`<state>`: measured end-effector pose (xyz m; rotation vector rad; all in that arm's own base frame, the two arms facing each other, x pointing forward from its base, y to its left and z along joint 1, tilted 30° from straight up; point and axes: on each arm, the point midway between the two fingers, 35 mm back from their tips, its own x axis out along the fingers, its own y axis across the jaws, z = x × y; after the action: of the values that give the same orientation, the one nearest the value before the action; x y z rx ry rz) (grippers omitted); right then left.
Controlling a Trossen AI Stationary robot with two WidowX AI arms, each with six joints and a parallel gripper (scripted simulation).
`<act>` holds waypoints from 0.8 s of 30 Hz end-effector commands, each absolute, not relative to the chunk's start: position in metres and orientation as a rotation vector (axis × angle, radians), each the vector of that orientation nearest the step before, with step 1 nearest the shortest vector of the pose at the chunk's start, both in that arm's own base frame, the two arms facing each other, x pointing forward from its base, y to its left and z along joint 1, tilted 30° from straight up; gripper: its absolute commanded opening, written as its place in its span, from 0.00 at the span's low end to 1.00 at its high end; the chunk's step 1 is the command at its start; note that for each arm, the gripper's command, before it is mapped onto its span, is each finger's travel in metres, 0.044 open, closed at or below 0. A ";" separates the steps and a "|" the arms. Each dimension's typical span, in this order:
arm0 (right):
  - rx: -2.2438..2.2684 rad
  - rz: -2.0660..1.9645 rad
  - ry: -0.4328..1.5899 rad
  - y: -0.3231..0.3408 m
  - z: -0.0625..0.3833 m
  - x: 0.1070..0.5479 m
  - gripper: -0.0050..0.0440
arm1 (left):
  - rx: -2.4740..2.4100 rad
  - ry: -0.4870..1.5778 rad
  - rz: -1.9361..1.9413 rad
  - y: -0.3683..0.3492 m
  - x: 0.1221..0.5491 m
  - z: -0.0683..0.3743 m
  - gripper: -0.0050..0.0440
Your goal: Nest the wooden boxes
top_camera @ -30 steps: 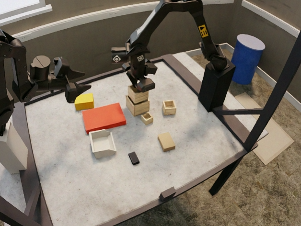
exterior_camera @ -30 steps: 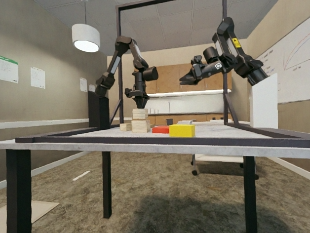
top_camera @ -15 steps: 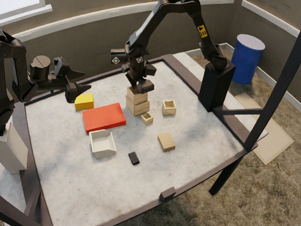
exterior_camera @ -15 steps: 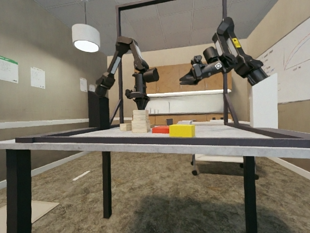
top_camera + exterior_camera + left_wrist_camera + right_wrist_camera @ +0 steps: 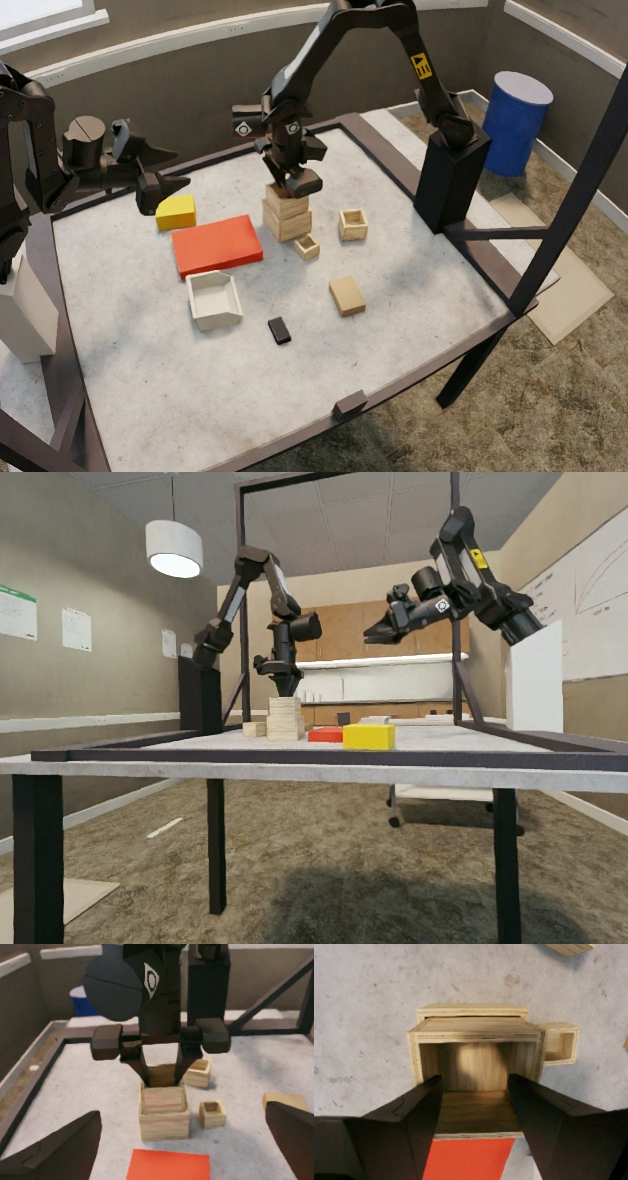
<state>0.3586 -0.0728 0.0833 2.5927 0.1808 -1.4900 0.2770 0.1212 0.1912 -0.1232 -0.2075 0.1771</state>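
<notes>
The biggest wooden box [image 5: 287, 225] stands upright on the table behind the middle. My right gripper [image 5: 294, 188] is shut on a medium wooden box [image 5: 285, 199], which sits partly down inside the biggest box and sticks up above its rim. The right wrist view looks into the held box [image 5: 476, 1066], with the big box's rim [image 5: 471, 1011] behind it. A smaller open box [image 5: 352, 224] and the smallest open box [image 5: 307, 247] stand upright to the right. A tan closed-topped box shape [image 5: 347, 295] lies further forward. My left gripper [image 5: 157, 190] is open and empty, high over the back left.
An orange slab [image 5: 216, 245] and a yellow block [image 5: 175, 212] lie left of the stack. A white tray [image 5: 213, 299] and a small black block [image 5: 279, 330] lie toward the front. The right arm's base post [image 5: 449, 177] stands at the right edge.
</notes>
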 end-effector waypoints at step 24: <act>2.602 -1.463 0.171 -0.073 0.069 0.377 0.68 | -0.125 -0.210 0.178 0.122 0.277 0.192 0.92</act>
<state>0.3697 -0.0727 0.0639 2.5916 0.1813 -1.4936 0.2770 0.1212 0.1912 -0.1232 -0.2075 0.1771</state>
